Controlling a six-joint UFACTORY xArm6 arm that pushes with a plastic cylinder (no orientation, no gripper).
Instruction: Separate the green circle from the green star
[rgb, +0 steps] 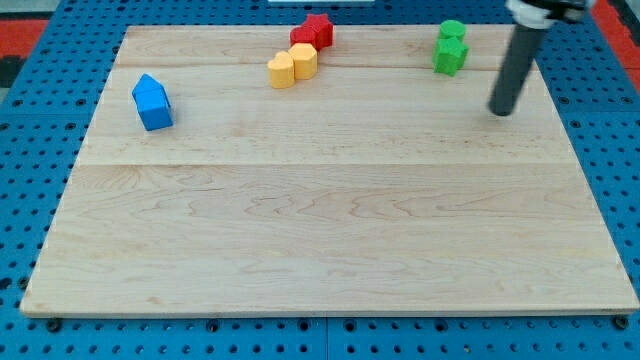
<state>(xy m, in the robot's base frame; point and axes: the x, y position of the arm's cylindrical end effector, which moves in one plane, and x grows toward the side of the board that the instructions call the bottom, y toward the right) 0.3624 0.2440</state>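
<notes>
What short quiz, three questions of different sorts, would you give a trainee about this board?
1. True or false: the green circle touches the green star.
2. My tip is where relative to the green pair? A) the view's left B) the view's right and lower C) between them
3. Which colour are the two blocks together at the view's left?

Key: 1 true; 2 B; 3 blue.
</notes>
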